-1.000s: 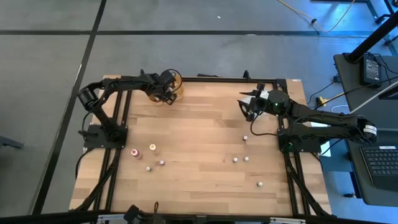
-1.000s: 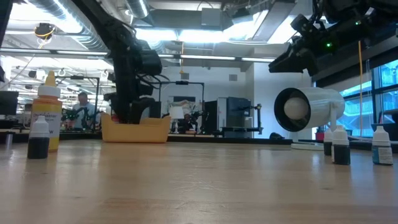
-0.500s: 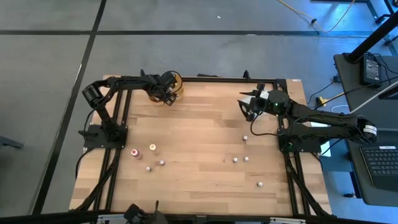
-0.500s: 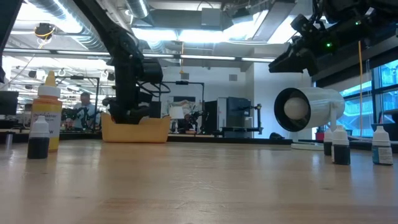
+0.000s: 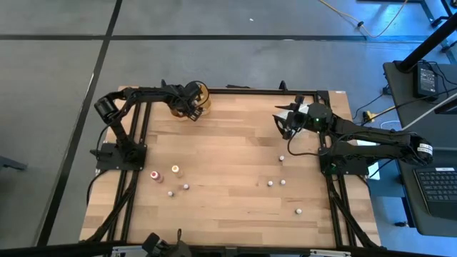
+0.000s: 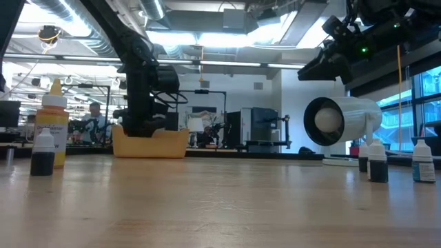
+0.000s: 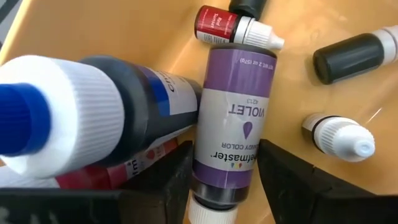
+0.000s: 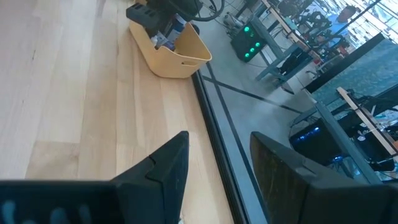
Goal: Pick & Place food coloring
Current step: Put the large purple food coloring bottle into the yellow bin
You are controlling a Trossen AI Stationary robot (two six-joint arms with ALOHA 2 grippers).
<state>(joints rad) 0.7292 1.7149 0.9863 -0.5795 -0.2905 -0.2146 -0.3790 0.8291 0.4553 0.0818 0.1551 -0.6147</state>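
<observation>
My left gripper (image 5: pixel 189 107) is down in the yellow-orange tray (image 5: pixel 205 96) at the table's far left, shut on a violet food coloring bottle (image 7: pixel 229 124). Other small bottles lie around it on the tray's floor: a red one (image 7: pixel 214 25), a blue-capped dark one (image 7: pixel 93 118) and several more. My right gripper (image 5: pixel 285 121) is open and empty above the table's far right. Several tiny bottles stand on the table, among them a red one (image 5: pixel 153 175) and an orange one (image 5: pixel 176 170). My left gripper pinches the violet bottle's body near its cap end (image 7: pixel 217 186) between its two fingers (image 7: pixel 177 180). The fingers lie along the bottle's two long sides. The bottle lies among the other bottles in the tray, its bottom end against the red bottle.
A large white cylinder (image 6: pixel 341 120) lies at the far right under my right arm. More tiny bottles stand at mid-right (image 5: pixel 281 158), (image 5: pixel 270 183) and near right (image 5: pixel 298 211). The middle of the wooden table (image 5: pixel 228 157) is bare. A person shows in the room behind (image 6: pixel 91 117).
My left arm's wrist has sunk slightly over the tray, and its gripper has stayed down inside the tray.
</observation>
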